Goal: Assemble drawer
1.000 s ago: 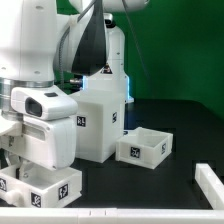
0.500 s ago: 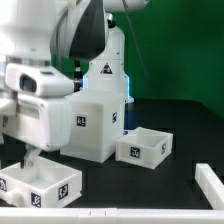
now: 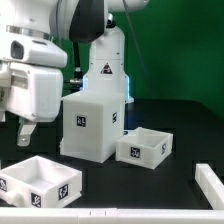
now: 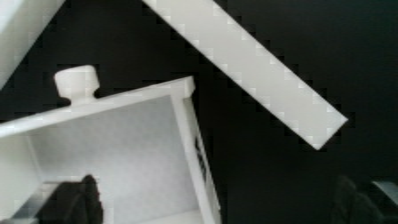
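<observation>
End effector (image 3: pixel 24 138) hovers released, fingers (image 4: pixel 71 200) spread wide and empty, directly over the near tray (image 3: pixel 60 172) on the table (image 3: pixel 185 125), probably lining up a wall grasp. The casing (image 3: pixel 90 125) stands just beside it, with the second tray (image 3: pixel 142 148) beyond.

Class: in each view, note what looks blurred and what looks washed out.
Exterior view: the glossy white robot arm near the lens is washed out, yet the white cube-shaped plastic casing is crisp. Wrist view: the white open-top plastic tray has soft edges, and the dark gripper fingertips are blurred.
</observation>
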You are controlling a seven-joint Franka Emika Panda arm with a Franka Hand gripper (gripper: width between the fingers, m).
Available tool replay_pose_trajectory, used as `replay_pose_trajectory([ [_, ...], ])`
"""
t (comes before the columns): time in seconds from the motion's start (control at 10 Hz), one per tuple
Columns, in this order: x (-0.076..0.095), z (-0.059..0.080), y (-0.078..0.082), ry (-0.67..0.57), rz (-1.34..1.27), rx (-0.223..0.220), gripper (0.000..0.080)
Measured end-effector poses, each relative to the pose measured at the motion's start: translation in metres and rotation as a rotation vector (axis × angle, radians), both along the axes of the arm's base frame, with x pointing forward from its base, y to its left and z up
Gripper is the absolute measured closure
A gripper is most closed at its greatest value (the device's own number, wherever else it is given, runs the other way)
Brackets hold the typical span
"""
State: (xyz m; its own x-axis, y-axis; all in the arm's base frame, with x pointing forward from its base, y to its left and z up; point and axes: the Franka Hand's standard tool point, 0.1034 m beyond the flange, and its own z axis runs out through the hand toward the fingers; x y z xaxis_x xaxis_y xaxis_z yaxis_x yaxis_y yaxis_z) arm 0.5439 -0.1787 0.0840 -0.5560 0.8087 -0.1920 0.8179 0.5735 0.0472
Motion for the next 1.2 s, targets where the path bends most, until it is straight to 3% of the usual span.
replay_pose_trajectory([
  [0.2,0.000,0.000,0.001,-0.021,-0.161,0.025,0.0150],
  [0.3,0.001,0.000,0.002,-0.047,-0.342,0.058,0.0150],
  [0.6,0.008,0.002,0.023,-0.103,-0.894,0.151,0.0150],
  [0.8,0.016,0.007,0.026,-0.116,-1.030,0.186,0.0150],
  [1.2,0.016,0.006,0.030,-0.127,-1.309,0.247,0.0150],
])
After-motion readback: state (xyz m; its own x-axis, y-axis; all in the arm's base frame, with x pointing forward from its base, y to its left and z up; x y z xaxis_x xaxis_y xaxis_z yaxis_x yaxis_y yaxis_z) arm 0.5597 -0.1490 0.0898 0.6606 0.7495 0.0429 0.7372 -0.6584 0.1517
